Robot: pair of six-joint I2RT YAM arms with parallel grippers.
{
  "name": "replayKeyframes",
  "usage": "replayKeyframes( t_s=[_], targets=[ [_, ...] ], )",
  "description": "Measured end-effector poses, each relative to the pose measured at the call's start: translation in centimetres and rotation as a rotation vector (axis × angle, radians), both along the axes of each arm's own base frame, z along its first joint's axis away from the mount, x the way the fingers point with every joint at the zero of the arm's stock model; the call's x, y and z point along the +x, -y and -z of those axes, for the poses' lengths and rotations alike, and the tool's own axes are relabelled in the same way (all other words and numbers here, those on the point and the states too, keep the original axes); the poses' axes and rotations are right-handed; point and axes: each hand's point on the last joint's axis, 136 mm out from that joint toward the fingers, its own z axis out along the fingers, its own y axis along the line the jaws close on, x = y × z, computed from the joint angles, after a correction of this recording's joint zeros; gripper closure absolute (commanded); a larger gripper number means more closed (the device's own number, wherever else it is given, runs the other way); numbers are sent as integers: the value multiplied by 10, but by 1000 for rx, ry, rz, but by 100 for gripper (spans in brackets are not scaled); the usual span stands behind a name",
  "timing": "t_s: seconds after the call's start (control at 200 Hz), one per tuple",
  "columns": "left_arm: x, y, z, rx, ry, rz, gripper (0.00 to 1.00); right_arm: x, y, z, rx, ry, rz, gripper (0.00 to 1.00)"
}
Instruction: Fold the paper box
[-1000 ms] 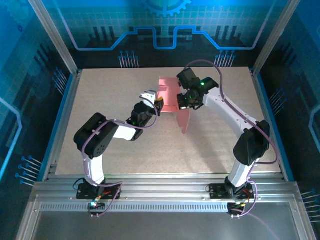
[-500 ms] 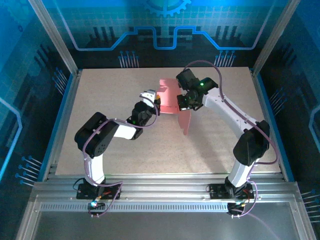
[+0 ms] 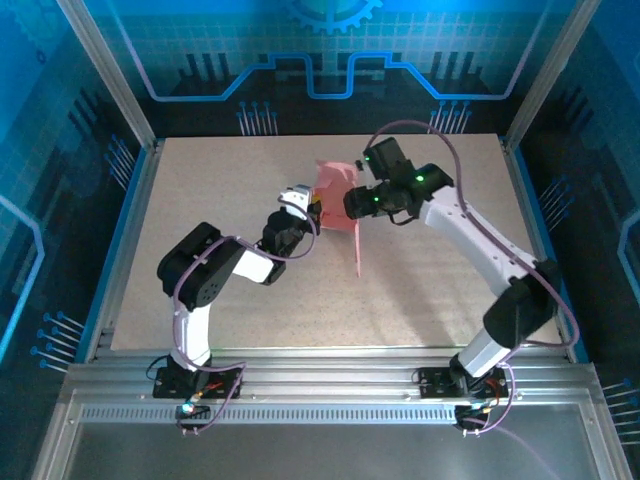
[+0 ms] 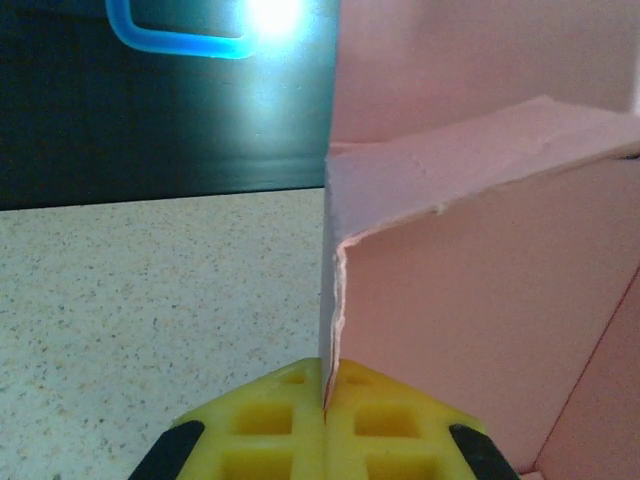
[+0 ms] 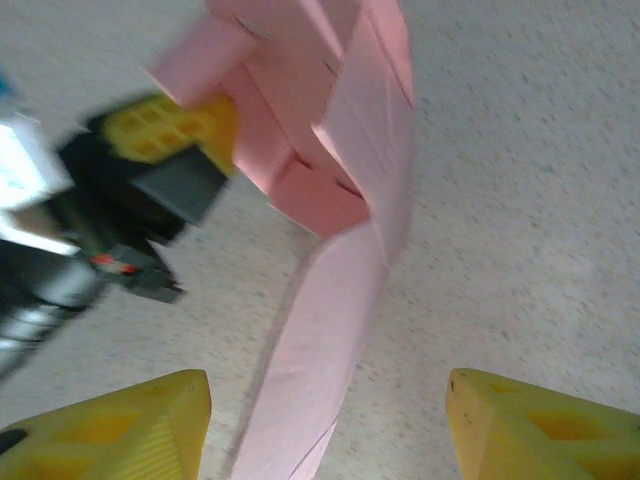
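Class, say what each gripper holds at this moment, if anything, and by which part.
The left gripper pinches the pink paper box by the edge of an upright panel. The right gripper is open, holding nothing.

White-and-black arms with purple cables, yellow gridded jaws, and apparently green lights.

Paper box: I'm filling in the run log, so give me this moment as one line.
paper box: partly folded | left gripper: jaws shut on its edge | right gripper: jaws open, nothing gripped
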Motion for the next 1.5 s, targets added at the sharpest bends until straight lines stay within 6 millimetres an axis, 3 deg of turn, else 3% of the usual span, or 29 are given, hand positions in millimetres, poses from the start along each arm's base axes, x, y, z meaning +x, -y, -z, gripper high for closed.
replayKeyframes(
  t_s=[0.16, 0.32, 0.58, 0.815, 1.161, 1.496],
  targets=[
    [-6, -3, 15, 7, -14, 0, 100, -2, 18, -21, 192, 63, 34, 36],
    [-7, 0, 7, -2, 17, 5, 100, 8, 40, -4, 339, 14, 115, 36],
    [-23, 13, 10, 38, 40, 19, 100, 23, 17, 25, 467, -115, 98, 35],
    [-28, 12, 12, 46, 39, -3, 100, 31, 9, 33, 511, -148, 106, 36],
    [-27, 10, 11, 49, 41, -15, 100, 46, 16, 35, 573, -141, 139, 35],
    [-26, 8, 11, 51, 41, -32, 100, 28, 27, 42, 608, -118, 145, 32]
  ],
)
